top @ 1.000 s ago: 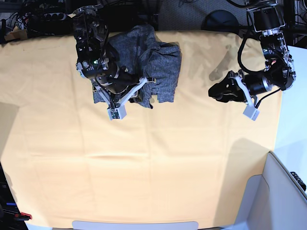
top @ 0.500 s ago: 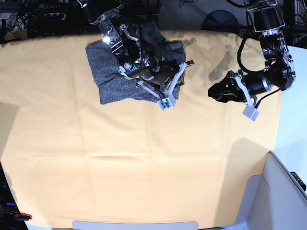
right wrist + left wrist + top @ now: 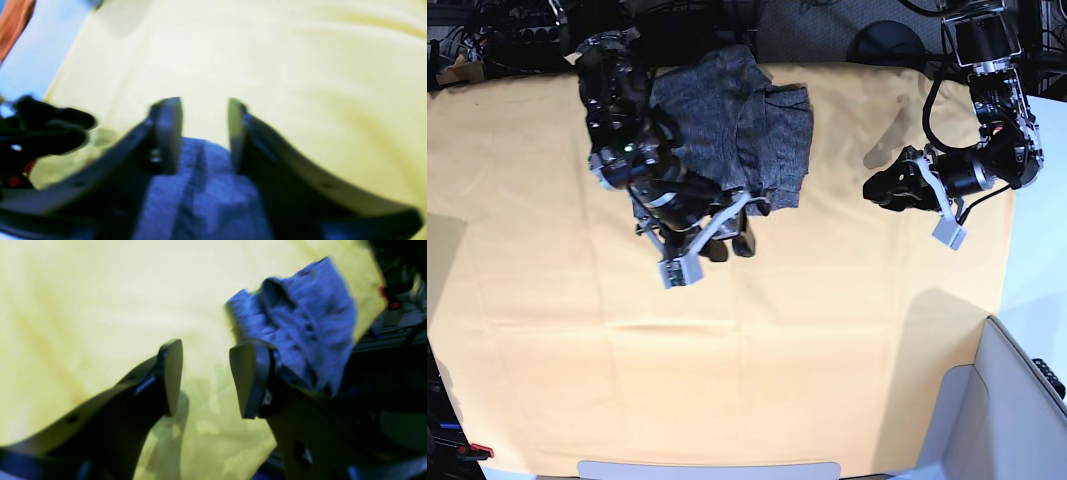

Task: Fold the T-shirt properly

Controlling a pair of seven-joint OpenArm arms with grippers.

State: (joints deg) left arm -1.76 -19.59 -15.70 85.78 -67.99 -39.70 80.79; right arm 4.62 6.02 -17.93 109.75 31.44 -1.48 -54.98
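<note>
The dark-grey T-shirt [image 3: 727,120] lies mostly flat, with a fold on its right part, at the back of the yellow-orange sheet [image 3: 777,350]. My right gripper [image 3: 730,243] hangs over the shirt's front edge. In the right wrist view its fingers [image 3: 166,133] stand apart, the gripper [image 3: 203,103] is open, and the T-shirt [image 3: 200,200] lies low between the finger bases. My left gripper [image 3: 872,190] hovers over bare sheet to the right of the shirt. In the left wrist view that gripper [image 3: 208,346] is open with nothing in it, and the T-shirt [image 3: 307,316] shows beyond its right finger.
Dark gear and cables [image 3: 517,40] run along the back edge. A dark round base [image 3: 887,45] sits behind the sheet. A grey bin [image 3: 1017,400] stands at the front right corner, beside the white table edge [image 3: 1037,280].
My right arm swung across the shirt to the right, then back to its front edge, and its jaws opened. The shirt kept much the same shape. The left arm stayed put.
</note>
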